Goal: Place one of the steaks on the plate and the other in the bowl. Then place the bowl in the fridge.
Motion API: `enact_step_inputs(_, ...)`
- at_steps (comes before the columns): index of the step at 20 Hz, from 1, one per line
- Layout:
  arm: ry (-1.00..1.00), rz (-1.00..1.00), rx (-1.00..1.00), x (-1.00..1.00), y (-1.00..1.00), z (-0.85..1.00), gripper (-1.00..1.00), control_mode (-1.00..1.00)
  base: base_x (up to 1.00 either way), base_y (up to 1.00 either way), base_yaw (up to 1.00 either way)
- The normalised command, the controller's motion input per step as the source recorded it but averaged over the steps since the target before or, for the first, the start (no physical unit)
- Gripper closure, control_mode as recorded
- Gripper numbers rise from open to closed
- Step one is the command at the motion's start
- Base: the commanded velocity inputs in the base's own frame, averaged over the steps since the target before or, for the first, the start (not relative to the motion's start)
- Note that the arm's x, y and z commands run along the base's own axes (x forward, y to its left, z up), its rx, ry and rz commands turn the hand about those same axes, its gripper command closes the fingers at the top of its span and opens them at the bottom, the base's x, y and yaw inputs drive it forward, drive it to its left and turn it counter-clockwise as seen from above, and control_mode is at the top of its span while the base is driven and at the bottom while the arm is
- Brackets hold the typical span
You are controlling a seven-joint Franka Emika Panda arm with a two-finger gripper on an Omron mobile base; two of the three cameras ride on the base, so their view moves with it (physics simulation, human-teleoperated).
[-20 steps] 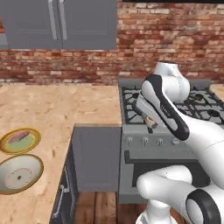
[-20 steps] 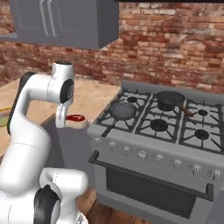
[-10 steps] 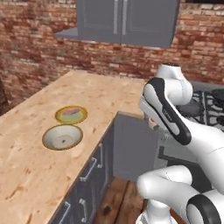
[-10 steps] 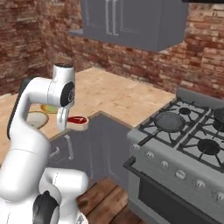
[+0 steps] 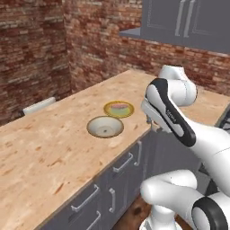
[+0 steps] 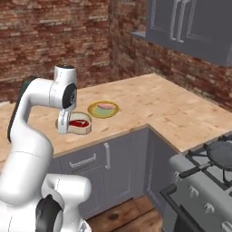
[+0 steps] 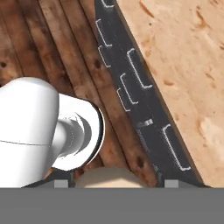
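My gripper (image 6: 65,127) is shut on the bright red steak, held in the air at counter height in front of the counter edge. In the hand view the steak's pale edge shows between my fingertips (image 7: 61,183), above the floor. The yellow-green plate (image 5: 119,108) rests on the wooden counter (image 5: 54,148) with the paler steak (image 5: 119,107) on it; the right base view shows this plate (image 6: 103,108) too. The fridge is out of view.
The round tan bowl (image 5: 105,127) with a pale inside sits on the counter beside the plate. Grey drawers (image 7: 144,109) run under the counter above a wooden floor (image 7: 57,48). A stove (image 6: 204,181) with a dark pan (image 6: 222,152) stands at the right, under grey cabinets (image 6: 190,27).
The base has turned left, so the whole scene shifted: the stove slid off to the right and the counter corner with the plate came ahead. The steak stays in my gripper.
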Motion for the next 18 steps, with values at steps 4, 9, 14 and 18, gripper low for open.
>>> enact_step_inputs(4, 0.0, 0.0, 0.0, 0.0, 0.0, 0.0, 1.0, 1.0, 0.04, 0.92, 0.35)
enact_step_inputs(9, 0.0, 0.0, 0.0, 0.0, 0.0, 0.0, 1.0, 1.0, 0.12, 0.82, 0.22)
enact_step_inputs(14, 0.01, 0.03, -0.03, 0.27, 0.0, 0.0, 1.0, -1.0, 0.11, 0.11, 0.07)
enact_step_inputs(18, 0.0, 0.11, 0.0, 0.63, -0.07, 0.0, 1.0, -1.0, 0.0, 0.0, 0.0)
